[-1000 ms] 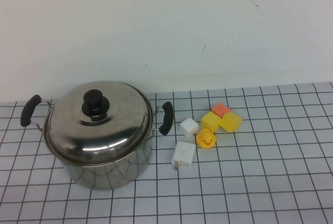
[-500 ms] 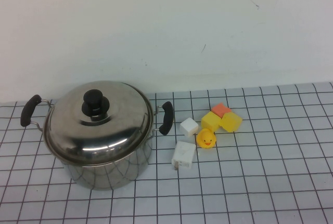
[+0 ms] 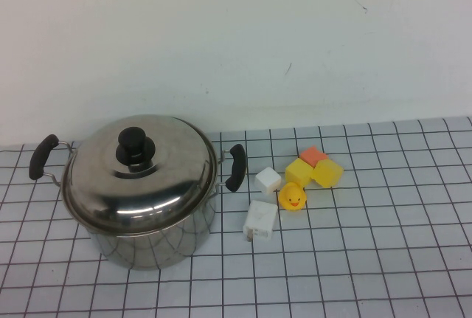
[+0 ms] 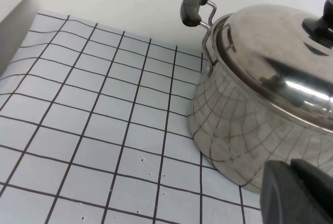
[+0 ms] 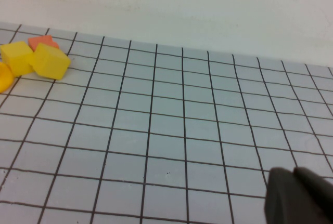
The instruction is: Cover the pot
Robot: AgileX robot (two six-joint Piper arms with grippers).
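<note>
Both grippers (image 4: pixel 299 193) (image 5: pixel 302 195) mostly out of frame

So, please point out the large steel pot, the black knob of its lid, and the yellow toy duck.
Large shiny stainless steel pot (image 3: pixel 151 243), high view, on its front wall.
Black round knob of the domed steel lid (image 3: pixel 133 139), high view, on its top.
Yellow rubber toy duck (image 3: pixel 293 198), high view, on its head.

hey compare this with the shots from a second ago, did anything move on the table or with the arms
Nothing visibly changed. The lid sits on the pot as before, and the toy blocks and duck haven't shifted. The left gripper shows near the pot only in its wrist view, the right gripper over bare table in its own.
</note>
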